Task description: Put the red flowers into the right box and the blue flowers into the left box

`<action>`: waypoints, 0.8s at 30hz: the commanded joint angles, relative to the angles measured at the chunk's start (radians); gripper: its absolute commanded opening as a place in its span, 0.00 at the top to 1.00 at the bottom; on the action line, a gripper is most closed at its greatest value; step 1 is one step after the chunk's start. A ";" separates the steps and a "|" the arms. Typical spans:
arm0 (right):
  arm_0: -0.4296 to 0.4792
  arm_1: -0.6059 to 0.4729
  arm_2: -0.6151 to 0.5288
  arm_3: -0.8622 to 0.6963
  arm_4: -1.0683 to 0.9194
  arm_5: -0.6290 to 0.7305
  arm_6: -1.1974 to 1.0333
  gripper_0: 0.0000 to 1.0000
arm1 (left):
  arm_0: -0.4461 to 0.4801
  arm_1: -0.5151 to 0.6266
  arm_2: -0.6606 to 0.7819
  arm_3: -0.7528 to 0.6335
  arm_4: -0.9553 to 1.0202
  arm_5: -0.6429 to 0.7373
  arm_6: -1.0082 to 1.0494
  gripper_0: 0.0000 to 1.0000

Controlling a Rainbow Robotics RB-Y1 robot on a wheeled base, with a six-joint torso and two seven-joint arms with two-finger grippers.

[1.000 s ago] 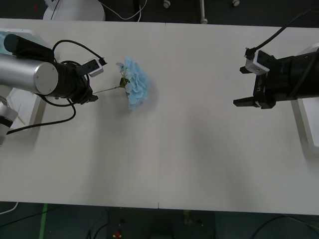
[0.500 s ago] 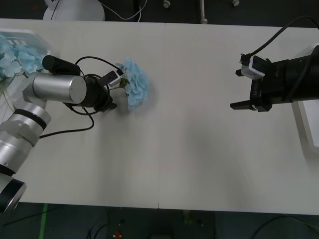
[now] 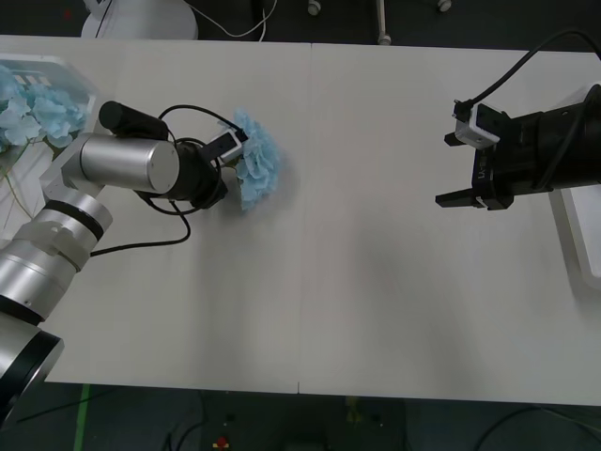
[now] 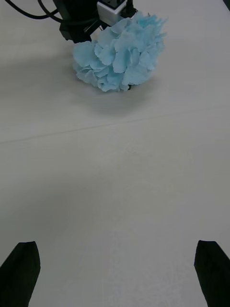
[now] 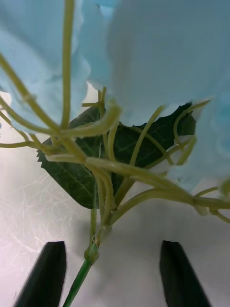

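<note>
One blue flower (image 3: pixel 255 162) lies on the table left of centre, and its pale head (image 4: pixel 120 52) also appears in the right wrist view. My left gripper (image 3: pixel 223 177) is pressed up against the flower's base. It is open, with the thin green stem (image 5: pixel 91 253) and a dark leaf (image 5: pixel 76 172) between its black fingers (image 5: pixel 48 273). More blue flowers (image 3: pixel 26 111) lie in the left box (image 3: pixel 83 86) at the far left. My right gripper (image 3: pixel 447 169) hovers open over the right half of the table, near the right box (image 3: pixel 575 235). The red flowers are out of view.
The white table (image 3: pixel 357 282) stretches bare between the two arms. A seam (image 3: pixel 306 207) runs down its middle. A black cable (image 3: pixel 141 246) loops off the left arm onto the table.
My left arm has swung forward and right along the stem, from its end to the flower's base. The flower head has stayed put. The right gripper has hardly moved.
</note>
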 commanded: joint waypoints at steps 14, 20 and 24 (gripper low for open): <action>-0.040 0.017 -0.021 -0.005 -0.008 0.006 0.024 0.00 | -0.044 0.037 0.164 -0.013 0.156 -0.018 0.186 1.00; -0.040 0.017 -0.021 -0.005 -0.008 0.006 0.024 0.00 | -0.044 0.123 0.330 -0.024 0.331 0.041 0.181 1.00; -0.040 0.017 -0.021 -0.005 -0.008 0.006 0.024 0.00 | -0.044 0.197 0.462 -0.036 0.374 0.136 0.189 1.00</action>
